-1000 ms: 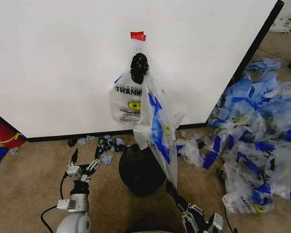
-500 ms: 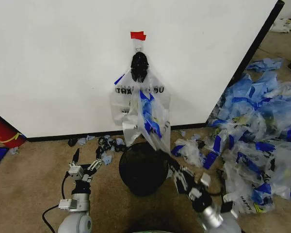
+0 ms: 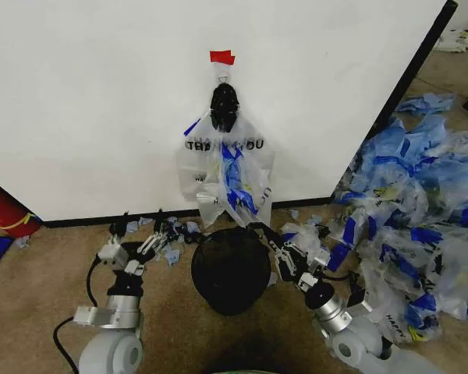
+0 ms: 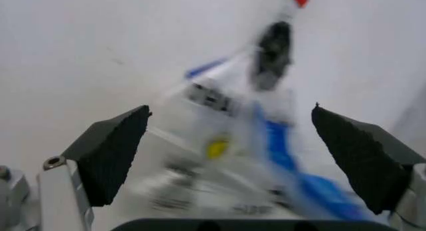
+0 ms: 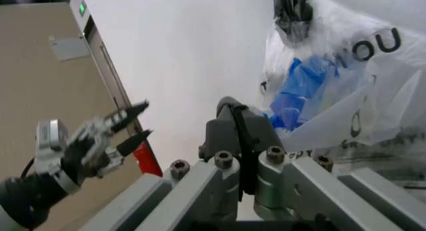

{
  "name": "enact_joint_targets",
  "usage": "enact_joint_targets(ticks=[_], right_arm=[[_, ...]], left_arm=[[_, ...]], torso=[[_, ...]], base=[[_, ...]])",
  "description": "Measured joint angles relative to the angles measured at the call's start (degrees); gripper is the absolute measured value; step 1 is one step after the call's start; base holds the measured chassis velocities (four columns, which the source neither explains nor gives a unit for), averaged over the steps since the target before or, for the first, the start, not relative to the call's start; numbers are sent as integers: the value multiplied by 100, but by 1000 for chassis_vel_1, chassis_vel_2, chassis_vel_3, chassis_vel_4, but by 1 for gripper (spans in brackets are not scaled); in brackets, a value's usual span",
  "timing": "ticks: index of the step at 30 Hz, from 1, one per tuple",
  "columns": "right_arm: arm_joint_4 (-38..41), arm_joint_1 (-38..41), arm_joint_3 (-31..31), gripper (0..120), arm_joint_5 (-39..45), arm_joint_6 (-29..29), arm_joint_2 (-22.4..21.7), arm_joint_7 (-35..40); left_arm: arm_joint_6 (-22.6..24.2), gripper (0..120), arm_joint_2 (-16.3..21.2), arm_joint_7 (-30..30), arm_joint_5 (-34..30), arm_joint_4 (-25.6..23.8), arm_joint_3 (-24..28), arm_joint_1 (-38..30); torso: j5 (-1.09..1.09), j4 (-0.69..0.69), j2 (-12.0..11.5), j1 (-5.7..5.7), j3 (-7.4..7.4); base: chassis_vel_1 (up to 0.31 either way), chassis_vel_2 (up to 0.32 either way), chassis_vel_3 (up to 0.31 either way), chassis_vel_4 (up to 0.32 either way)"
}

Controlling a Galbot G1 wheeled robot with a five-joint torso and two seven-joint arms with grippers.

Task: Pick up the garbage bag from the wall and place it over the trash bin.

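Observation:
The garbage bag (image 3: 226, 175), clear with "THANK YOU" print and blue tape, hangs slack on the white wall (image 3: 86, 101) from a black knot (image 3: 224, 105) under red tape. The black mesh trash bin (image 3: 230, 269) stands on the carpet right below it. My right gripper (image 3: 261, 231) is at the bag's lower edge, just above the bin's far rim; in the right wrist view this gripper (image 5: 234, 111) is shut, with the bag's (image 5: 332, 86) plastic running into it. My left gripper (image 3: 140, 230) is open left of the bin; its wrist view shows the fingers (image 4: 109, 151) spread wide, facing the bag (image 4: 226, 141).
A big heap of clear-and-blue bags (image 3: 421, 210) covers the floor on the right. Small scraps (image 3: 171, 230) lie along the wall's black strip (image 3: 101, 219). A red object (image 3: 4, 210) sits at the far left. Open carpet (image 3: 47, 288) lies to the front left.
My right gripper has risen from low in front of the bin up toward the wall, so the stretched bag now hangs slack. My left gripper has lifted and moved forward a little.

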Motion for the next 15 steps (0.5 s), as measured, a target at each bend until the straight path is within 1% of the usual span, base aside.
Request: enact_joint_targets(ticks=[2,4,5,6,7,9,11,12,15], right_arm=[[69,48,-74,0,-2,-29,-7,67],[163,61,-162,0,-43,-85,-7,153],[163,61,-162,0,-43,-85,-7,153],[207,64,-216,0,-93,-115,-1,210],[228,66,-245,0,-125,-129,3,247],[253,60,-302,0,-215,-162,30,318],[251,56,-338,0,-288,-179,83,367],[251,56,-338,0,-288,-179,83,367],[218,90,-443,0,-405,-215,220,438]], left_arm=[[498,96,347,-144,-635,-469,360,-3],[860,95,769,-397,-1272,-715,751,-56],[860,95,769,-397,-1272,-715,751,-56],[966,95,1011,-494,-1481,-750,948,-77],[1012,95,1196,-546,-1578,-755,1070,-97],[1105,95,1693,-631,-1849,-784,1272,-212],[1141,95,2147,-667,-2056,-823,1345,-325],[1141,95,2147,-667,-2056,-823,1345,-325],[1143,95,2823,-635,-2180,-807,1320,-504]], torso=[[-1,-1,0,0,0],[-2,-2,0,0,0],[-2,-2,0,0,0],[-2,-1,0,0,0],[-1,-1,0,0,0],[-3,-1,0,0,0],[-3,-1,0,0,0],[-3,-1,0,0,0],[-3,-2,-1,0,0]], base=[[0,0,0,0],[0,0,0,0],[0,0,0,0],[0,0,0,0],[0,0,0,0],[0,0,0,0],[0,0,0,0],[0,0,0,0],[0,0,0,0]])
